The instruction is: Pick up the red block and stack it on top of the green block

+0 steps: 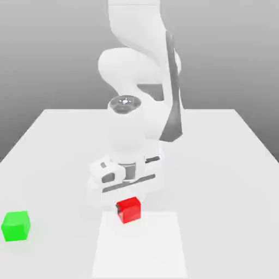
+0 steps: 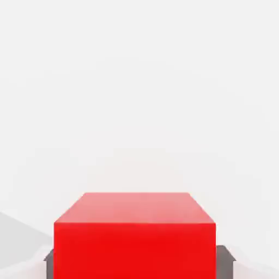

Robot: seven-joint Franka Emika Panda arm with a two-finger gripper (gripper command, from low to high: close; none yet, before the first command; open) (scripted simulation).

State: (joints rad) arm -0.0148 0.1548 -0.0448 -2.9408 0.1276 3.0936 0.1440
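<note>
Our end effector [image 1: 128, 206] is clamped on the red block [image 1: 129, 210]; the green block [image 1: 16, 225] lies well toward the exterior view's left of it.

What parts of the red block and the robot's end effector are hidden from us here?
- Exterior view: the end effector fingertips, mostly hidden by the red block and the arm's white wrist.
- Hand view: the red block's lower part, cut off by the picture edge.
- Exterior view: the green block's far sides, facing away.
</note>
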